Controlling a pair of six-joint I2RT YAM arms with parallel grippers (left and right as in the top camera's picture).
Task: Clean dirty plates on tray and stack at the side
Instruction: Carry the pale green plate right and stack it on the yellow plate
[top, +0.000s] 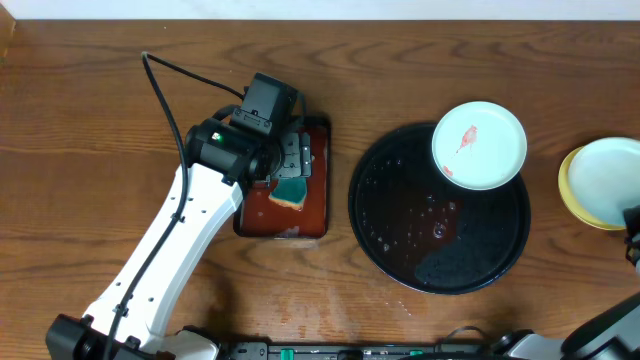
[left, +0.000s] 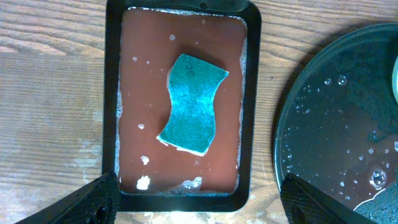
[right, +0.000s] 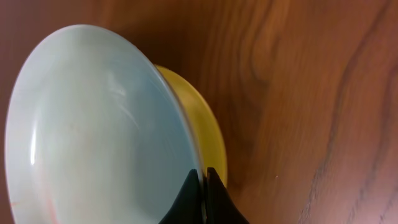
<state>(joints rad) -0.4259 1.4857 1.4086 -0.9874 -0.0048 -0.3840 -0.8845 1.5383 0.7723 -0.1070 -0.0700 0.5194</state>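
A white plate (top: 480, 145) with a red smear rests on the far right rim of the wet black round tray (top: 400, 220), whose edge also shows in the left wrist view (left: 336, 124). A pale blue plate (top: 612, 175) lies on a pale yellow plate (top: 570, 190) at the table's right edge. In the right wrist view my right gripper (right: 203, 177) is shut on the rim of the pale blue plate (right: 93, 124), above the yellow plate (right: 210, 137). My left gripper (left: 199, 185) is open and empty, above the sponge (left: 191, 104).
The blue-green sponge (top: 291, 190) lies in reddish water in the small reddish-brown rectangular tray (top: 315, 218), whose black rim (left: 112, 93) stands just left of the black tray. Bare wooden table surrounds both trays.
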